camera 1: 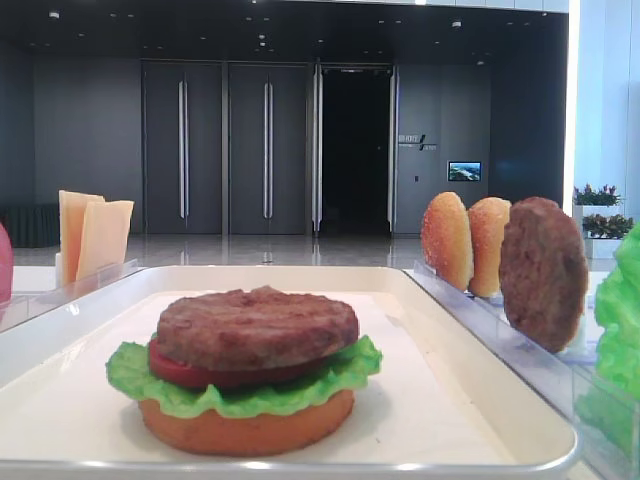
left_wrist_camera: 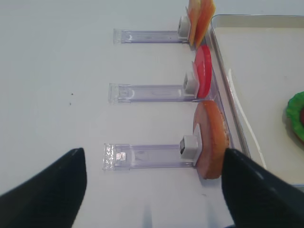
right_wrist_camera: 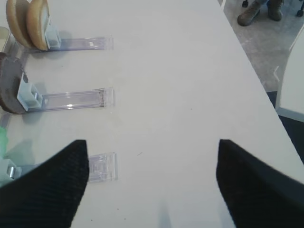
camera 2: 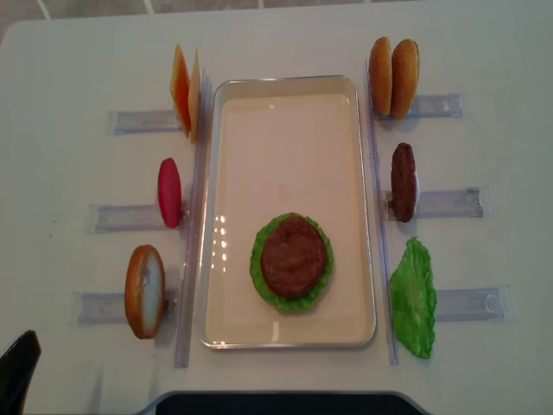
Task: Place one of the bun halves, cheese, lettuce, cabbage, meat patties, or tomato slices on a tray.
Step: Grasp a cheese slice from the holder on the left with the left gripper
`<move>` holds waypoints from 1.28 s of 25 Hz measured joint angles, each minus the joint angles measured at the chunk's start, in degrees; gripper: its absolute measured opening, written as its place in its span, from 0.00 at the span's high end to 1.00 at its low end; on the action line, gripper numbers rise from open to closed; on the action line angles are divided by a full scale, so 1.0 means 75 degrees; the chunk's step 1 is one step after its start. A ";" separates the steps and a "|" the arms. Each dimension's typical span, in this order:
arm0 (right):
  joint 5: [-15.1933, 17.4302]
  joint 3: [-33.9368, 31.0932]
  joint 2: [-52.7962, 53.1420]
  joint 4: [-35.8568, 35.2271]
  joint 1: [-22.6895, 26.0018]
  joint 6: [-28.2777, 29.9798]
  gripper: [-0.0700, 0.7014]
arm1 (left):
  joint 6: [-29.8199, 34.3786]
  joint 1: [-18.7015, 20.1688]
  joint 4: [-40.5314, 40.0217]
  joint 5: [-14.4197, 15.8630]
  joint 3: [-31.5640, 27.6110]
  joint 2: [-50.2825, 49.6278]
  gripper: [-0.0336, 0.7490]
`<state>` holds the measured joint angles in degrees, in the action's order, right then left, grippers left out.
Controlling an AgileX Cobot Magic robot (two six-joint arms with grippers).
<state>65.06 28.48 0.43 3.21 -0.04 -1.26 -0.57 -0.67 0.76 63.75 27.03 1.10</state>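
The white tray (camera 2: 285,147) holds a stack: a flat bun half (camera 1: 245,425), lettuce (camera 1: 250,390), a tomato slice (camera 1: 190,372) and a meat patty (camera 2: 294,257) on top. Left of the tray stand cheese slices (camera 2: 185,91), a tomato slice (camera 2: 169,192) and a bun half (camera 2: 144,290). Right of it stand two bun halves (camera 2: 393,76), a patty (camera 2: 403,181) and a lettuce leaf (camera 2: 413,298). My left gripper (left_wrist_camera: 153,190) is open and empty over bare table, just short of the left bun half (left_wrist_camera: 211,140). The right gripper (right_wrist_camera: 152,183) is open and empty, to the right of the racks.
Clear plastic racks (camera 2: 449,201) lie on both sides of the tray and hold the upright pieces. The table's right edge (right_wrist_camera: 251,71) drops to the floor, where a person's shoes (right_wrist_camera: 259,12) show. A dark base (camera 2: 276,402) sits at the near table edge.
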 joint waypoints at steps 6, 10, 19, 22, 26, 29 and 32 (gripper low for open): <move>0.0000 0.0000 0.0000 0.0000 0.0000 0.0000 0.19 | 0.0000 0.0000 0.0000 0.0000 0.0000 0.0000 0.07; 0.0000 0.0000 0.0000 0.0000 0.0000 0.0000 0.19 | 0.0000 0.0000 0.0000 0.0000 0.0000 0.0000 0.07; 0.0000 0.0000 0.0000 0.0000 0.0000 0.0000 0.19 | -0.0031 0.0000 0.0000 0.0057 0.0050 -0.0019 0.09; 0.0000 0.0000 0.0000 0.0000 0.0000 0.0000 0.19 | -0.0192 0.0000 -0.0009 0.0303 0.0303 -0.0428 0.14; 0.0000 0.0000 0.0000 0.0000 0.0000 0.0000 0.19 | -0.0224 0.0000 -0.0243 0.0374 0.0845 -0.1503 0.17; 0.0000 0.0000 0.0000 0.0000 0.0000 0.0000 0.19 | -0.0307 0.0000 -0.0556 0.0367 0.1442 -0.2560 0.17; 0.0000 0.0000 0.0000 0.0000 0.0000 0.0000 0.19 | -0.0693 0.0000 -0.0778 0.0335 0.2123 -0.3836 0.18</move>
<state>65.06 28.48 0.43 3.21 -0.04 -1.26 -5.77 -0.67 -5.08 66.26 42.96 -27.67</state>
